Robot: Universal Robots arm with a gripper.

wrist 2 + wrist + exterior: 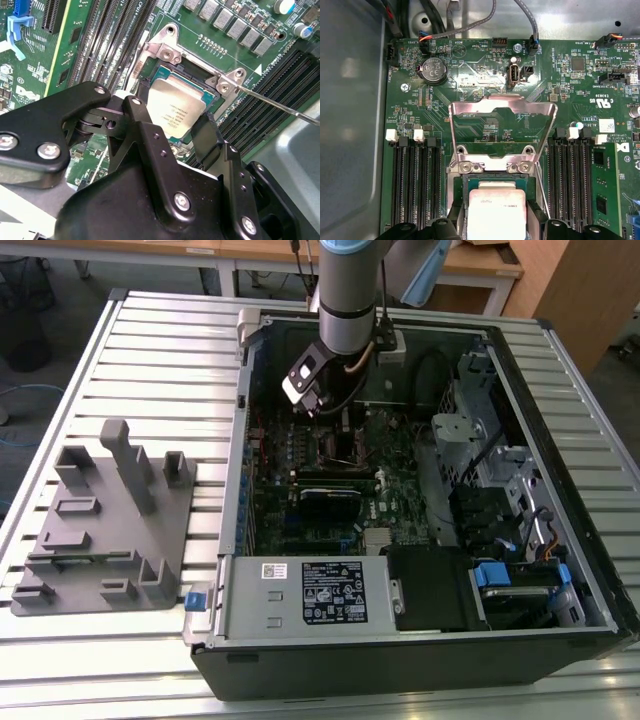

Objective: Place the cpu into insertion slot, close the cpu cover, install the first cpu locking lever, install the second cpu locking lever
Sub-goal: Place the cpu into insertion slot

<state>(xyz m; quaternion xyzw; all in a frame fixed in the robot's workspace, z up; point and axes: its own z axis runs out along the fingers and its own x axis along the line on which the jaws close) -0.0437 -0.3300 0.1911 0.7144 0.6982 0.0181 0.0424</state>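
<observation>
My gripper [176, 119] hangs low over the insertion slot [165, 50] on the green motherboard, inside the open computer case [420, 660]. Its two black fingers [142, 117] straddle the cpu [177, 105], a pale silver square chip, and look closed against its opposite edges. The chip lies level at the slot [497, 167], within the silvery rim; I cannot tell whether it is fully seated. The cpu cover [502, 107] stands tilted up and open behind the slot. A thin locking lever [280, 106] sticks out to one side, unlatched. In the exterior view the gripper [322, 412] sits over the slot [338, 445].
Black memory slots [415, 185] flank the socket on both sides. A grey power supply [310, 595] and drive bays [510, 580] fill the case's near side. A grey fixture block [105, 515] stands on the slatted table at the exterior view's left. Cables [470, 22] run behind the board.
</observation>
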